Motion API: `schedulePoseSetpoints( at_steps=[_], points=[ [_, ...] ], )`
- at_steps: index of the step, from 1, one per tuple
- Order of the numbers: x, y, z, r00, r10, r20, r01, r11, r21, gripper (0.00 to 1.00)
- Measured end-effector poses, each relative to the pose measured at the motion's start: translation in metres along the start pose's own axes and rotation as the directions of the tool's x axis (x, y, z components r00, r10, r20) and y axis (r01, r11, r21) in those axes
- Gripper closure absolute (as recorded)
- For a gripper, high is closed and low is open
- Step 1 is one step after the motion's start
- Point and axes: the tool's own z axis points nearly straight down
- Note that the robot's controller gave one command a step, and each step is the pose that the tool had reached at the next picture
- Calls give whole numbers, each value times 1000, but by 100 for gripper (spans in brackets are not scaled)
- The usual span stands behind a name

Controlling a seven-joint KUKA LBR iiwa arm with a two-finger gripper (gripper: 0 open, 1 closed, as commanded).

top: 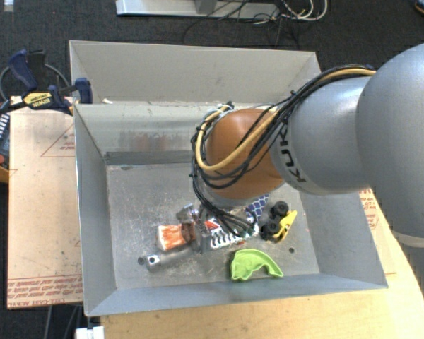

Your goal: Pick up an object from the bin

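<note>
Grey metal bin (92,189), contents and arm, listed from the near wall back:

1. Green curved piece (253,265), looking like soft plastic, is lying closest to the near wall, right of the middle.
2. Small grey metal fitting (151,260) is lying left of it, close to the near wall and apart from the rest.
3. Orange-and-white block (170,237), small and squarish, is sitting just behind the fitting, left of the bin's middle.
4. Gripper (192,230) is hanging low over the bin floor at the block's right edge. Whether it is spread, pressed together or pinching anything cannot be told, and contact with the block is not clear either.
5. Black-and-white toothed strip (227,239) is lying just right of the gripper, with a red scrap (212,225) beside it.
6. Yellow-and-black toy part (278,222) is lying further right, near the strip.
7. Blue-and-white patterned piece (258,206) is peeking out behind the toy part, partly under the arm.
8. Orange wrist cover (233,154), with looped cables, is hanging above the middle of the bin, hiding the floor toward the far wall.
</note>
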Motion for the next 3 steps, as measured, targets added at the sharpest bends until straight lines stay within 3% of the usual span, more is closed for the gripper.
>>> schedulePoseSetpoints(
  at_steps=[3],
  points=[
    [1, 1, -28, 1000, 0, -6, 0, 1000, -2, 100]
  ],
)
